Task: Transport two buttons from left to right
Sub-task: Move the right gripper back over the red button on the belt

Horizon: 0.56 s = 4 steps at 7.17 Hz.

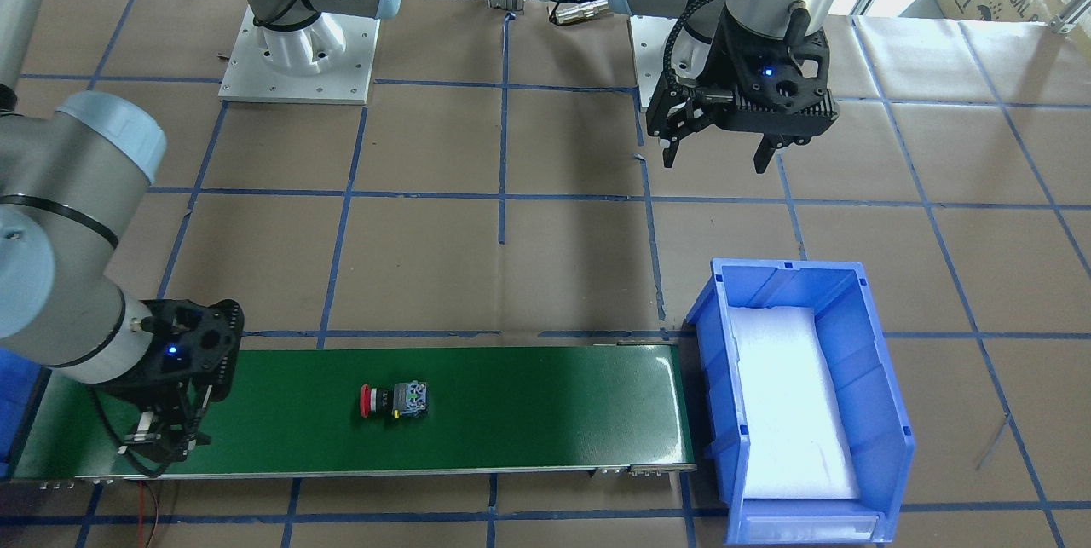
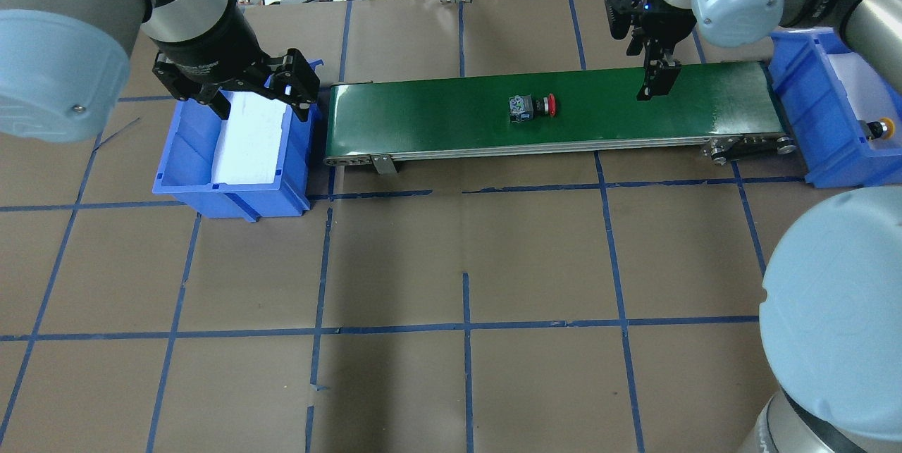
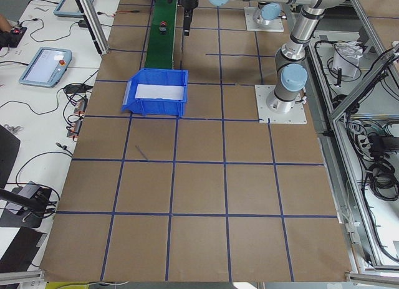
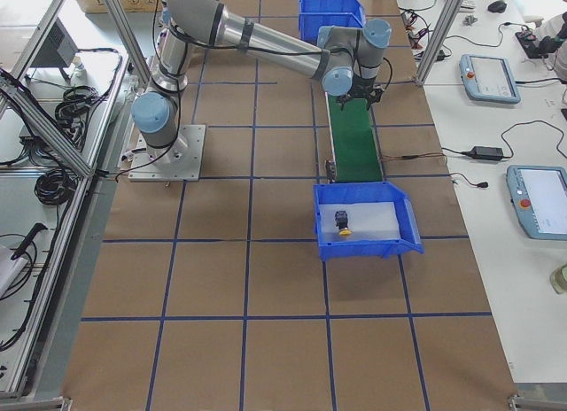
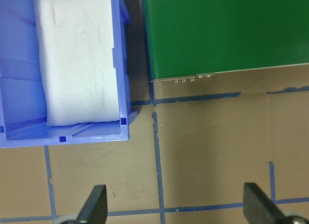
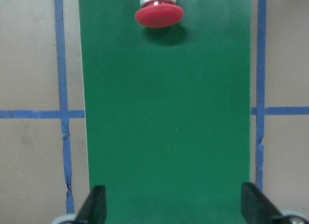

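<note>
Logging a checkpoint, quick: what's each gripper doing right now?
Left gripper: open, holding nothing.
Right gripper: open, holding nothing, over the green conveyor belt, short of the red button.

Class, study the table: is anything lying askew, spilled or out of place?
The red button lies tipped on its side on the belt, cap toward the right gripper, not upright. A thin dark strip, too small to identify, lies loose on the paper beside the left bin. Nothing looks spilled or damaged.
</note>
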Tool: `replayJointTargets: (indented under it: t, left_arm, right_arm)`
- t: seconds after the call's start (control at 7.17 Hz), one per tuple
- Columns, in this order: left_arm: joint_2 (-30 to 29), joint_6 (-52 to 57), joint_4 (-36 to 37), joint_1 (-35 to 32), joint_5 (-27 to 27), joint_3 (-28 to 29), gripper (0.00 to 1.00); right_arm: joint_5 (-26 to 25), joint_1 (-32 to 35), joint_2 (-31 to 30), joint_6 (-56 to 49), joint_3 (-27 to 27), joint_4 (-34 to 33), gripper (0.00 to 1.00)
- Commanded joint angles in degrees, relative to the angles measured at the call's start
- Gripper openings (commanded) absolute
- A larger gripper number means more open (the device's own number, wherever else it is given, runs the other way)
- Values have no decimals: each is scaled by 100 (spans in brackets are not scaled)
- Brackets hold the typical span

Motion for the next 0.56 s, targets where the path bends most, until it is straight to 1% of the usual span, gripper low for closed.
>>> replayJointTargets:
  t: [0.0, 0.14, 0.28, 0.42]
  left_arm:
    - [2, 0, -1, 0, 0, 0, 100]
    - [2, 0, -1, 0, 0, 0, 100]
    - [2, 0, -1, 0, 0, 0, 100]
    - [2, 0, -1, 0, 0, 0, 100]
  right_arm:
    - [-166, 228, 158, 563, 191, -685, 100]
    - [-498, 621, 168, 886, 200, -828, 99]
    - [-492, 790, 273, 1029, 244, -908, 99]
    - [-492, 740, 361, 899, 244, -909, 99]
